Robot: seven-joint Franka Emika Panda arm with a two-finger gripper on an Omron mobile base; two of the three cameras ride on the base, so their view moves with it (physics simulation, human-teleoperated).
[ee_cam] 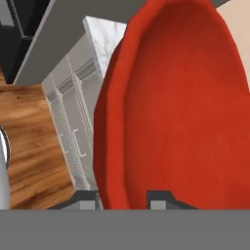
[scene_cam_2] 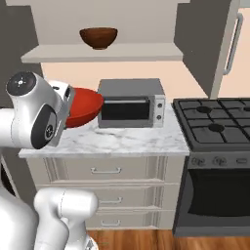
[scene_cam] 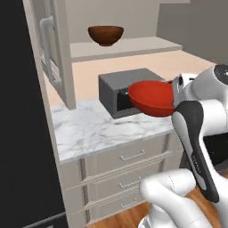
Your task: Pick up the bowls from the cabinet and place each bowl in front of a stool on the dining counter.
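**Red bowl held in the air, brown bowl on the cabinet shelf**

The cabinet [scene_cam: 55, 53] is the largest thing: its beige panelled door with the long pale handle stands open at the left of the left base view, and its inner shelf [scene_cam_2: 102, 52] runs across the top of both base views. Under it lies a marble countertop [scene_cam: 98, 127] over cream drawers [scene_cam_2: 105, 171]. A black stove [scene_cam_2: 215, 122] stands at the right end of that countertop in the right base view. A grey toaster oven [scene_cam_2: 131, 103] sits on the marble, near the wall.

The red bowl [scene_cam: 152, 98] hangs in the air in front of the toaster oven, above the countertop and tilted to one side. The gripper [ee_cam: 124, 197] is closed almost fully on the rim of this bowl: in the hand view one fingertip [ee_cam: 84, 201] is outside the wall and the other is inside.

The brown bowl [scene_cam: 105, 35] stands upright on the shelf, well apart from the red one.
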